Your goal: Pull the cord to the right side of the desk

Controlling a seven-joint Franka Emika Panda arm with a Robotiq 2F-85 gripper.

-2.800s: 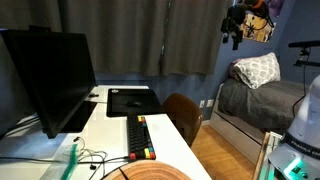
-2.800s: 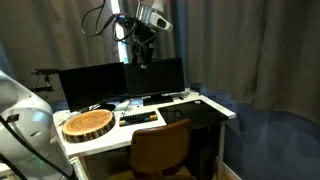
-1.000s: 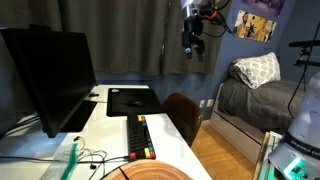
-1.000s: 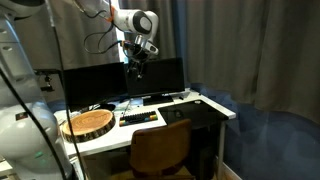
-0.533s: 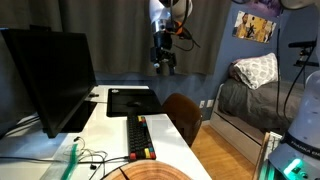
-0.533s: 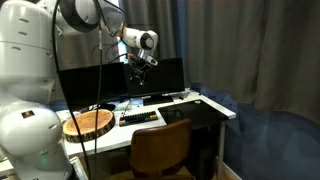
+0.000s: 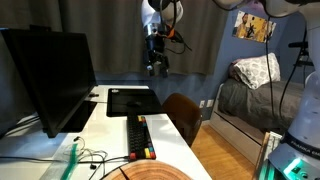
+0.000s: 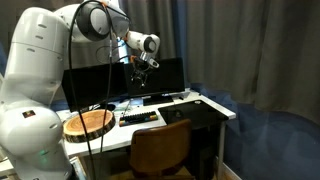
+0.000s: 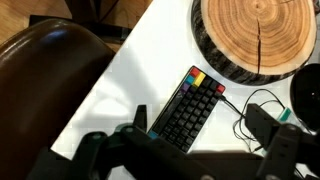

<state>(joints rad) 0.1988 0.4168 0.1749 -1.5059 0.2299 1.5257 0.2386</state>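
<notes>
A thin black cord [image 9: 248, 104] loops on the white desk [image 9: 120, 80] beside the keyboard's [image 9: 188, 108] top end and runs under my right finger. In an exterior view the cords [image 7: 93, 158] lie at the desk's near end, by a monitor base. My gripper [image 9: 190, 152] hangs high above the desk and touches nothing. It shows in both exterior views [image 7: 155, 66] [image 8: 141, 82]. Its fingers stand apart in the wrist view, with nothing between them.
A thick round wooden slab [image 9: 258, 38] [image 8: 87, 124] sits near the cords. A brown chair [image 9: 45, 75] [image 8: 160, 150] stands at the desk's front edge. Two monitors [image 7: 45, 75] stand along the back. A black mouse pad [image 7: 132, 100] lies at the far end. A bed [image 7: 262, 95] is beside the desk.
The arm has swung from over the bed side to above the desk and lowered a little. Nothing on the desk has moved.
</notes>
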